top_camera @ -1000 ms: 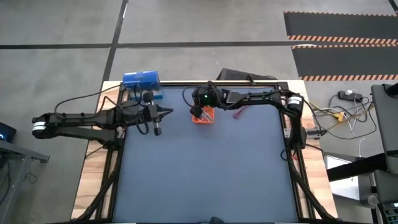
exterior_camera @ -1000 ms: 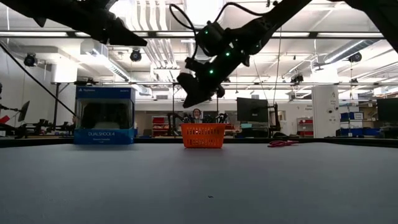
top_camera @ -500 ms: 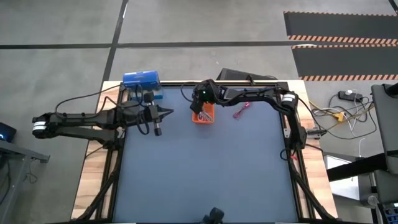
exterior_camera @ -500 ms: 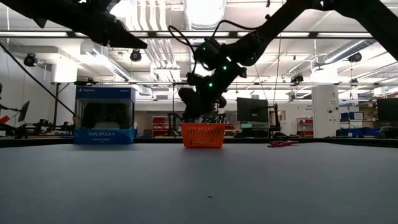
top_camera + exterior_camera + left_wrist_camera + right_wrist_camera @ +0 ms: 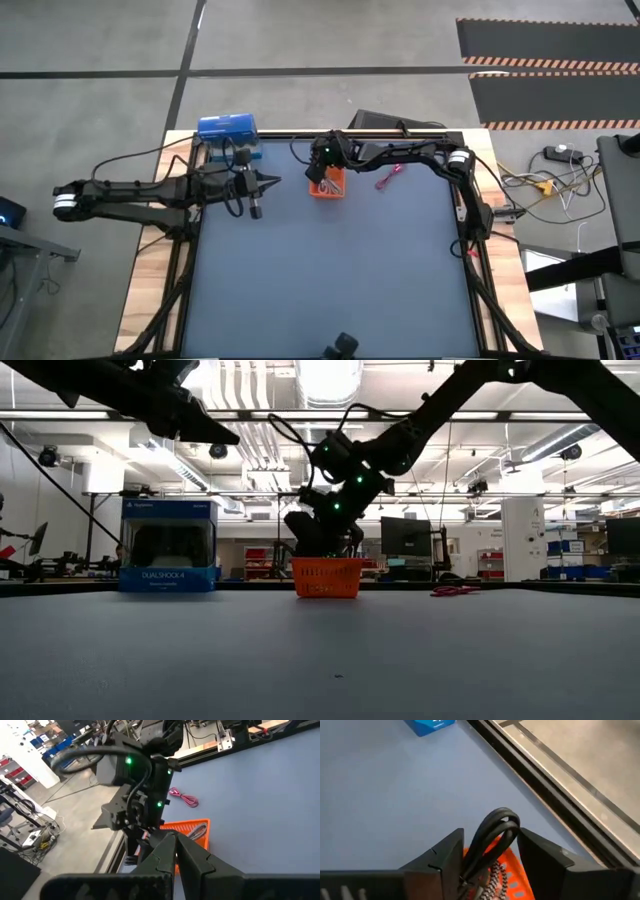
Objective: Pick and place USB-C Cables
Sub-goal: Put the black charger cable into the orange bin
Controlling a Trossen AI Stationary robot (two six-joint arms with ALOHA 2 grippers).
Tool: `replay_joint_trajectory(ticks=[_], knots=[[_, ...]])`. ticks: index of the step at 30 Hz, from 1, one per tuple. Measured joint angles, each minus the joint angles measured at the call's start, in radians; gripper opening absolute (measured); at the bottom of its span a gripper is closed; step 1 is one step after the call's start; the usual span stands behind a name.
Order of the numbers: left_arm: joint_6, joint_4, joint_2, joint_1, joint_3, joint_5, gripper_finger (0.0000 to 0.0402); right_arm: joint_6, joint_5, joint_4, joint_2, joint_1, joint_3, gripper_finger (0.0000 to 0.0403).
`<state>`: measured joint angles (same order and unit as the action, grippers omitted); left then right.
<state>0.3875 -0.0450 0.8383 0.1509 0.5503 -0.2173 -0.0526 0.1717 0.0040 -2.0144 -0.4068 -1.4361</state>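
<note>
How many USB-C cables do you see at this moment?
3: a pink cable lying on the table right of the orange tray, a black cable standing between the right claw's fingers above the tray, and a silver-grey cable in the tray. More may be hidden.

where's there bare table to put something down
The whole near stretch of the table, from the orange tray down to the front edge, is bare. The far edge is crowded: blue box, left gripper, the tray under the right gripper with a black cable, and a pink cable.
</note>
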Motion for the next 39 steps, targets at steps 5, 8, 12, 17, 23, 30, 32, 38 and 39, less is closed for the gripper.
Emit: replay_joint_trajectory(ticks=[5, 8, 12, 17, 23, 30, 32, 38, 39], knots=[[0.013, -0.001, 0.000, 0.000, 0.000, -0.001, 0.0002, -0.017, -0.019, 0.005, 0.001, 0.000, 0.000, 0.0139], [0.013, -0.004, -0.002, 0.000, 0.000, -0.002, 0.0002, -0.029, -0.020, 0.000, 0.007, 0.000, 0.000, 0.0111], [0.013, -0.001, -0.002, 0.000, 0.000, -0.002, 0.0002, -0.062, -0.019, 0.001, 0.011, 0.000, 0.000, 0.0075], [0.013, -0.001, -0.002, 0.000, 0.000, -0.003, 0.0002, -0.092, -0.019, 0.001, 0.011, 0.000, 0.000, 0.0041], [0.013, 0.000, -0.002, 0.000, 0.000, -0.003, 0.0002, -0.132, -0.020, -0.002, 0.016, 0.000, 0.000, 0.0029], [0.013, 0.000, -0.002, 0.000, 0.000, -0.003, 0.0002, -0.145, -0.023, -0.044, 0.096, 0.000, 0.001, 0.0029], [0.013, 0.000, -0.003, 0.000, 0.000, -0.004, 0.0002, -0.157, -0.024, -0.083, 0.132, 0.000, 0.001, 0.0029], [0.013, 0.000, -0.003, 0.000, 0.000, -0.004, 0.0002, -0.156, -0.036, -0.303, 0.204, -0.024, -0.050, 0.0028], [0.013, 0.000, -0.003, 0.000, 0.000, -0.004, 0.0002, -0.156, -0.045, -0.341, 0.204, -0.030, -0.063, 0.0028]])
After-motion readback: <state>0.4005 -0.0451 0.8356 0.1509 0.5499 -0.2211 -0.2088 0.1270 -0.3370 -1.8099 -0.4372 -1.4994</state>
